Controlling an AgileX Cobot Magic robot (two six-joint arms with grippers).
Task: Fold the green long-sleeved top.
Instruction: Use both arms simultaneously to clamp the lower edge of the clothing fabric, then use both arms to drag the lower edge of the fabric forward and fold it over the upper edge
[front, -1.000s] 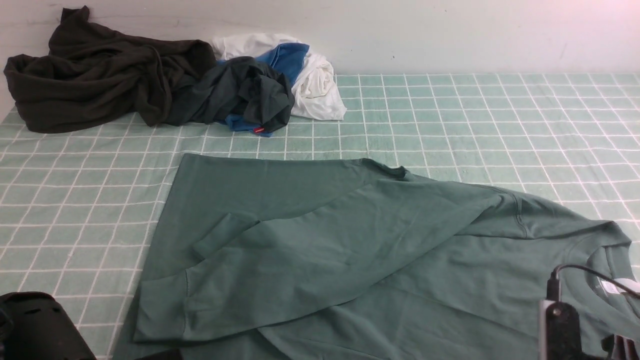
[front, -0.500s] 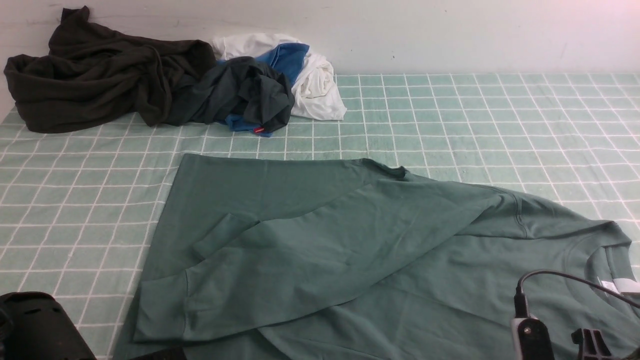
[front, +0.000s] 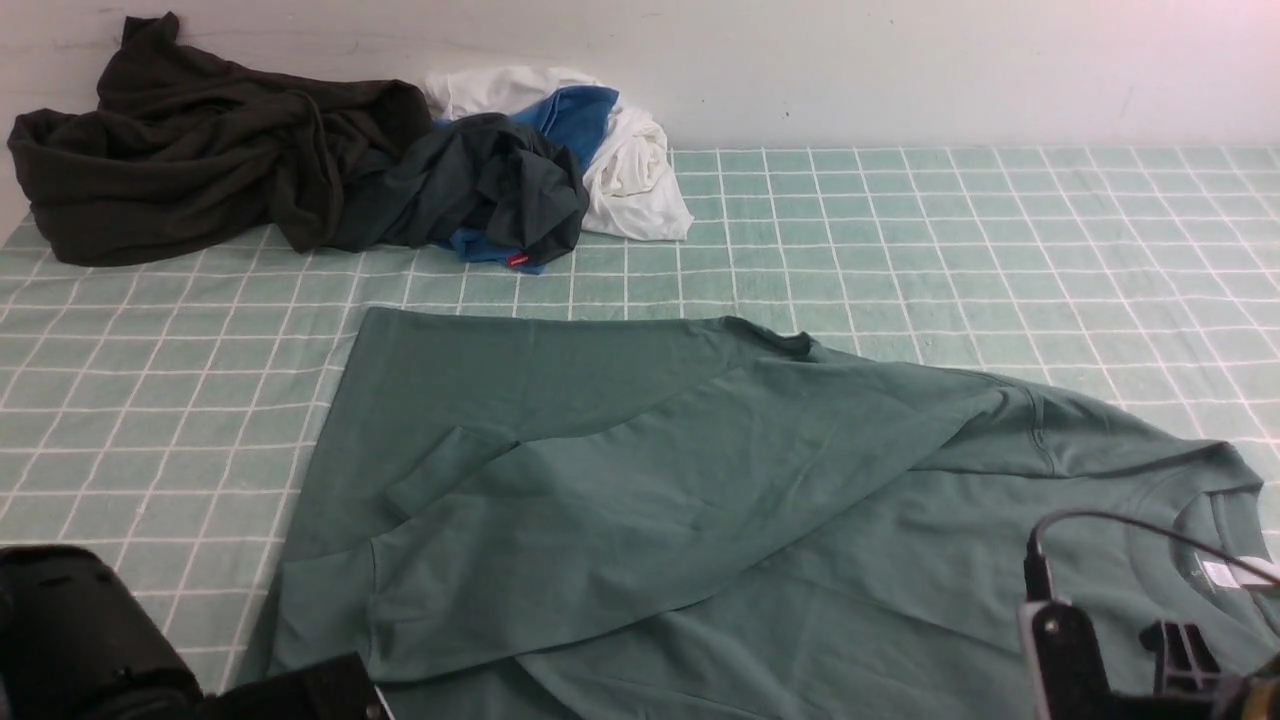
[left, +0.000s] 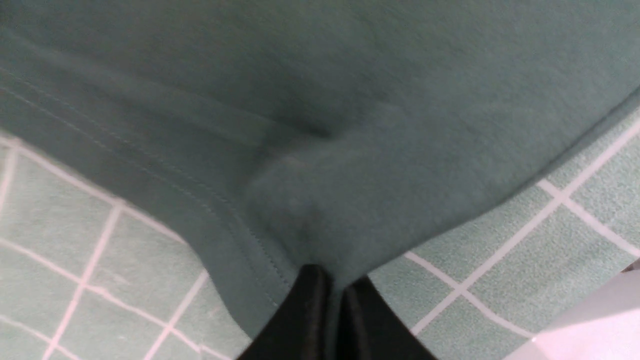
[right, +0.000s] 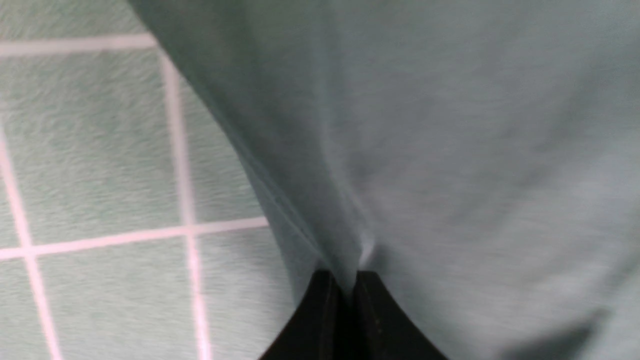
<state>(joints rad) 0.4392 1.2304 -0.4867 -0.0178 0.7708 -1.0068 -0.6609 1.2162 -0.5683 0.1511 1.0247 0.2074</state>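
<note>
The green long-sleeved top (front: 640, 500) lies spread on the checked cloth in the front view, both sleeves folded across its body and the neck with its white label (front: 1222, 574) at the near right. My left gripper (left: 334, 280) is shut on the top's near-left edge beside a stitched hem (left: 150, 175). My right gripper (right: 348, 279) is shut on a pinched fold of the top (right: 450, 150) at its edge. In the front view only the arms' bodies show, the left arm (front: 80, 640) at the lower left corner and the right arm (front: 1070, 650) at the lower right.
At the back left lies a pile of clothes against the wall: a dark olive-brown garment (front: 180, 150), a blackish-green one (front: 480, 190), a blue one (front: 575, 115) and a white one (front: 630, 170). The green checked cloth (front: 950, 230) covers the table.
My right gripper has gone from open to shut on the top's edge, and its arm has shifted left. The left arm has risen further into the front view.
</note>
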